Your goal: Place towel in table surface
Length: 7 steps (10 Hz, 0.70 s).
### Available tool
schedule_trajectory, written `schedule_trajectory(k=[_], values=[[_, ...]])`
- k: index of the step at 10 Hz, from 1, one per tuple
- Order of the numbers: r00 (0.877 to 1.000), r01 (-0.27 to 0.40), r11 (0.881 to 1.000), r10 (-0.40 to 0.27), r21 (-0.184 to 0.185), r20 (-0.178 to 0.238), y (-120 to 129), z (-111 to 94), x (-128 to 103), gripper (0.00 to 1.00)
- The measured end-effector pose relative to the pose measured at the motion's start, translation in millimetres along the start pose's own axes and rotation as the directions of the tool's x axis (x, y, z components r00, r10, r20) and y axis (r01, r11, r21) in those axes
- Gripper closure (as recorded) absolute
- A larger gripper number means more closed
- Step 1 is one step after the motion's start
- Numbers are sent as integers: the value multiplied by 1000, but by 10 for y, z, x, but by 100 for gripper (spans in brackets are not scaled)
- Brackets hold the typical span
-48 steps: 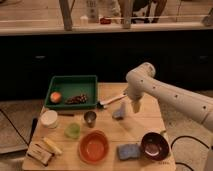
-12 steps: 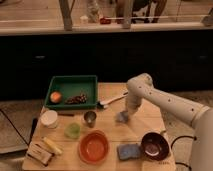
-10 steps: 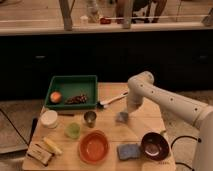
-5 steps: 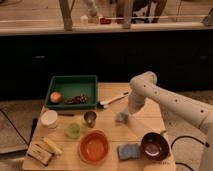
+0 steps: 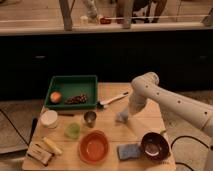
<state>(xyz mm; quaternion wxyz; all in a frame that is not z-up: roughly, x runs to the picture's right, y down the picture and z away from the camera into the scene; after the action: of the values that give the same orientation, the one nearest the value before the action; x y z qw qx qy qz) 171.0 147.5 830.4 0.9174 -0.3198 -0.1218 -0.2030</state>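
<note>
Lowering is the step we judge to be in hand: the small pale grey-blue cloth towel (image 5: 121,118) sits at the tip of the claw (image 5: 127,112), low over the bare middle-right of the wooden tabletop (image 5: 111,132), and it seems to touch the wood already. We cannot tell whether the claw grasps the towel or has let it go. To do this well, we would let the towel settle fully onto the open patch before releasing. We would then lift the white robot arm (image 5: 161,95) straight up, so that no fold catches and drags. We would also keep clear of the small metal cup (image 5: 90,118) to one side and the blue rectangular sponge (image 5: 129,150) just in front. Counting, we find one towel, one metal cup and one sponge. There is one green rectangular plastic tray (image 5: 73,83), holding one round orange fruit (image 5: 55,96) and a dark cluster we cannot identify. We also count one white-handled brush (image 5: 113,100), one white round container (image 5: 48,119) and one pale green cup (image 5: 72,130). There are two bowls, an orange-red bowl (image 5: 94,146) and a dark brown bowl (image 5: 154,145).
</note>
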Motion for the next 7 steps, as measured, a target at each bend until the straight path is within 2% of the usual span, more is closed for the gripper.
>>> schedule_trajectory(k=[1, 3, 7], values=[[1000, 5, 1000, -5, 9, 9, -1, -16, -6, 87], [999, 36, 998, -38, 53, 31, -83, -169, -42, 65], [995, 87, 994, -90, 59, 39, -195, -134, -164, 25]])
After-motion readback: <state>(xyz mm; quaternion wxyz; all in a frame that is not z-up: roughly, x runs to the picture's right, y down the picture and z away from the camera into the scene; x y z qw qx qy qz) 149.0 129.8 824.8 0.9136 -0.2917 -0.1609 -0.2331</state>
